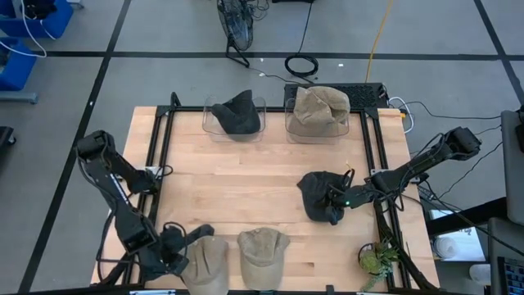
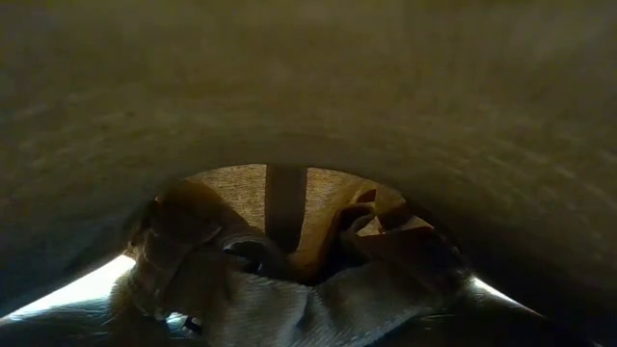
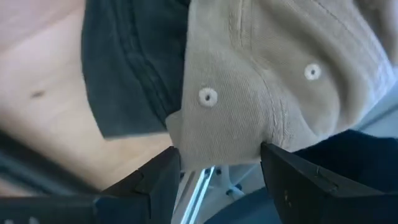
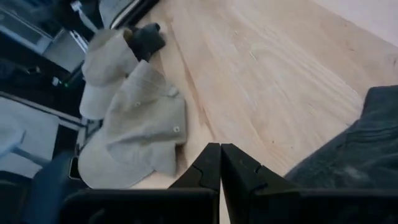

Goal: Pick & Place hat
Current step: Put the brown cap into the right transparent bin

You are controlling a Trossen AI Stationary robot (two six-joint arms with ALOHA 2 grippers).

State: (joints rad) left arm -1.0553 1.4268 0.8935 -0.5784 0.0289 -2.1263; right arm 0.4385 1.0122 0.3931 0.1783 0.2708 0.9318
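While two tan caps lie at the table's [image 1: 246,197] near edge, the left claw [image 1: 182,246] sits at the left one [image 1: 206,260], its fingers [image 3: 292,180] spread on either side of the crown's edge without pinching it. Mid-table toward the right, the right claw [image 1: 337,201] rests with fingers [image 4: 208,168] pressed together, empty, against a dark cap [image 1: 321,195]. At the far edge, one clear bin [image 1: 209,123] holds another dark cap [image 1: 237,113], its neighbour [image 1: 352,127] a tan one [image 1: 321,106].
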